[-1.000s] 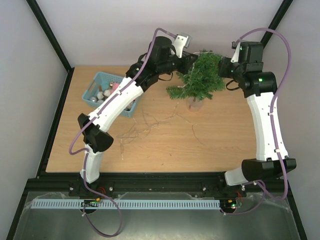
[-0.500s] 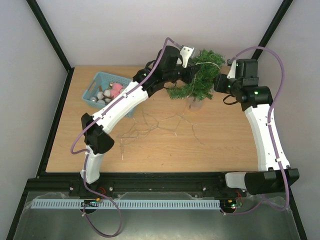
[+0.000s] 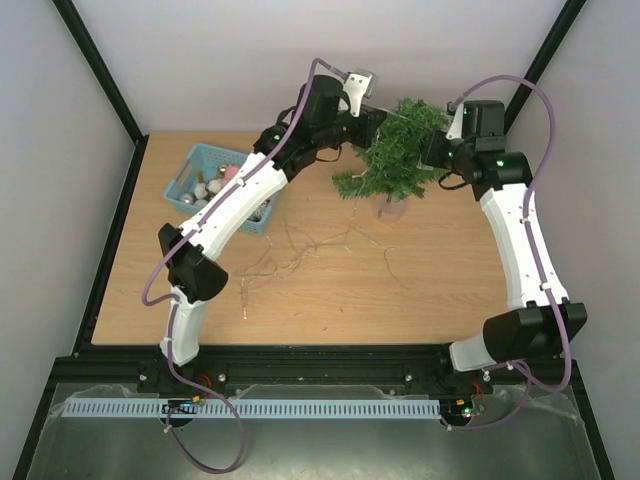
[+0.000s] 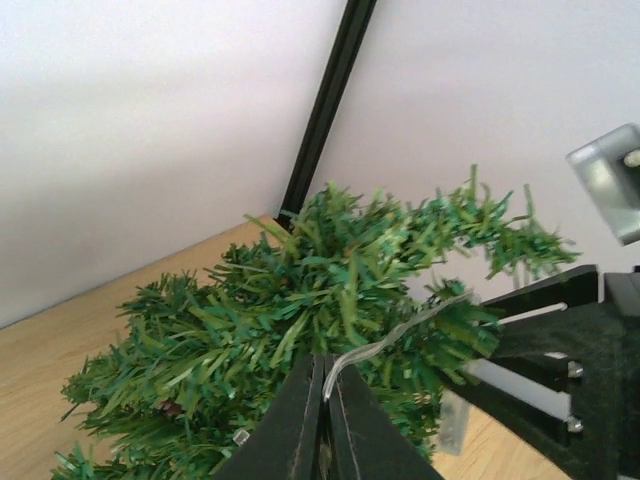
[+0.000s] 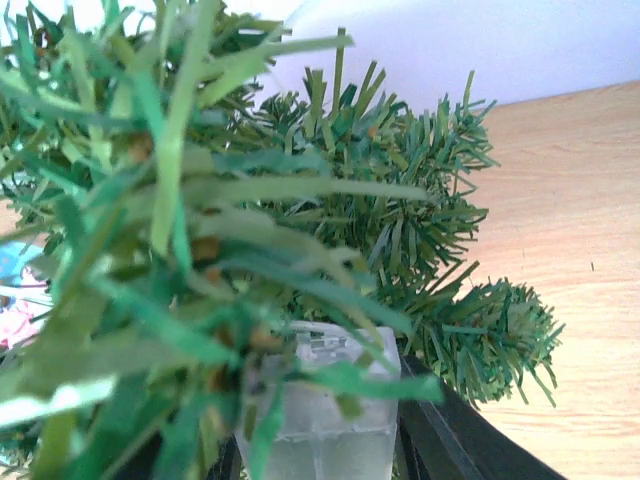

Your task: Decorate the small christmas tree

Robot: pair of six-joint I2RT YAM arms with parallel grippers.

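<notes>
At the far left of the wooden table [image 3: 420, 290] sits a teal basket [image 3: 196, 160] with round ornaments [image 3: 212, 185] lying inside it, none of them on the branches. The left arm reaches over the basket towards the back of the table. Its left gripper [image 4: 324, 372] has its jaws pressed together, pinching a thin clear wire [image 4: 390, 338] that arches up and over the nearest green branches. Most of that wire [image 3: 300, 245] lies in loose tangled loops on the bare wood in the middle of the table, trailing back to the tree. The small christmas tree [image 3: 400, 155] stands upright near the back edge, right of centre, between the two grippers. At its right side the right gripper [image 3: 432, 150] is pushed in among the needles, its fingers partly apart on either side of a frosted clear block [image 5: 325, 410], seemingly clamping it. The decorating looks barely begun: one end of the wire meets the tree, and the rest of the wire and every ornament are yet to be hung
</notes>
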